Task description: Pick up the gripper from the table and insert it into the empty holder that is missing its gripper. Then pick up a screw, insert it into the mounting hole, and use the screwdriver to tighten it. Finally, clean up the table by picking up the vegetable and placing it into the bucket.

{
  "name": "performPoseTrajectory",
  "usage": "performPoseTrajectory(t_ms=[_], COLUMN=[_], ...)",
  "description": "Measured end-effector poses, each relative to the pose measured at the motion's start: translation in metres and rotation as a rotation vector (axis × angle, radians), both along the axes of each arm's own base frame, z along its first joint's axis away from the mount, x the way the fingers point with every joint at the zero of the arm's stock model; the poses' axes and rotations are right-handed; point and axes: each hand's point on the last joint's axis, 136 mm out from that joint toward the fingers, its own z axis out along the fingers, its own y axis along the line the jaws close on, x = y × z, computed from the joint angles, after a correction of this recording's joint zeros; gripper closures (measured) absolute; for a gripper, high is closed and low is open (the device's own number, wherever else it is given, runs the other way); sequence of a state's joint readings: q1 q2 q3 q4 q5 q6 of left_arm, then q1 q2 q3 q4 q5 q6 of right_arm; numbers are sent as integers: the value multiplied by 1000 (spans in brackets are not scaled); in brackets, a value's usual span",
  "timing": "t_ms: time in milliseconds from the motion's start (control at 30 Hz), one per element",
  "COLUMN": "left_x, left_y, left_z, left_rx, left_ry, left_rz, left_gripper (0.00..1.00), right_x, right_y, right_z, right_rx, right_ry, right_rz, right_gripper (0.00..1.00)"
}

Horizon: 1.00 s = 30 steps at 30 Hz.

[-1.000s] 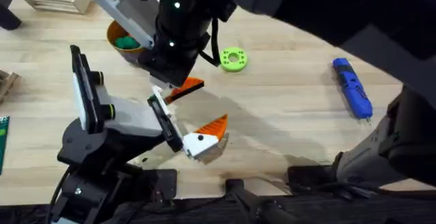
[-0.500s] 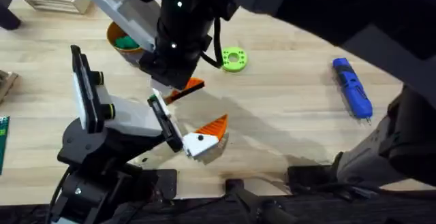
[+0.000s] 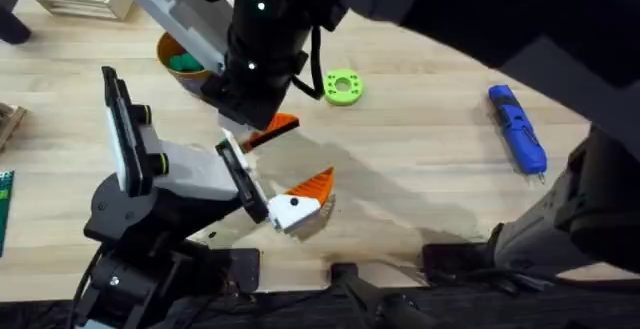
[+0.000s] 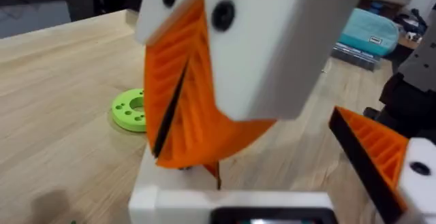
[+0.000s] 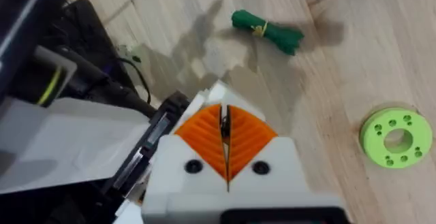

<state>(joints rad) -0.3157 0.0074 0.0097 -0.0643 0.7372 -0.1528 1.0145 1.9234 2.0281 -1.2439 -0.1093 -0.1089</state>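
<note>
Two grippers meet near the middle of the table in the overhead view. The right gripper (image 3: 268, 129) reaches across from the 3 o'clock side, and the left gripper (image 3: 300, 197) sits just at 5 o'clock of it. The bucket (image 3: 176, 57) stands at 10 o'clock with something green inside. A lime ring (image 3: 343, 87) lies at 12 o'clock and the screwdriver (image 3: 517, 129) far at 3 o'clock.

In the left wrist view, the right gripper (image 4: 180, 108) hangs close with its orange pads together. Whether the left gripper is open or closed, I cannot tell.

In the right wrist view, the right gripper (image 5: 225, 139) is closed, with a thin dark line between its pads. The vegetable (image 5: 267, 30) lies on the table (image 5: 354, 54), apart from the lime ring (image 5: 395, 137).
</note>
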Motion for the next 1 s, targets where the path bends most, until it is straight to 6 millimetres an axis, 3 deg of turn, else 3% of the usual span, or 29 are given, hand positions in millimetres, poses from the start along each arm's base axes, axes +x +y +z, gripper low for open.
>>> performPoseTrajectory(t_ms=[600, 767, 1000], left_x=[0, 0, 0], left_y=[0, 0, 0], left_z=[0, 0, 0], left_rx=[3, 6, 7], left_ry=[-7, -11, -13], left_rz=[0, 0, -1], left_gripper=[14, 14, 14], right_x=[5, 13, 12], right_y=[2, 6, 3], right_z=[0, 17, 19], right_rx=[6, 48, 44], right_ry=[-21, -51, -49], right_rz=[-7, -17, -20], right_gripper=[995, 995, 995])
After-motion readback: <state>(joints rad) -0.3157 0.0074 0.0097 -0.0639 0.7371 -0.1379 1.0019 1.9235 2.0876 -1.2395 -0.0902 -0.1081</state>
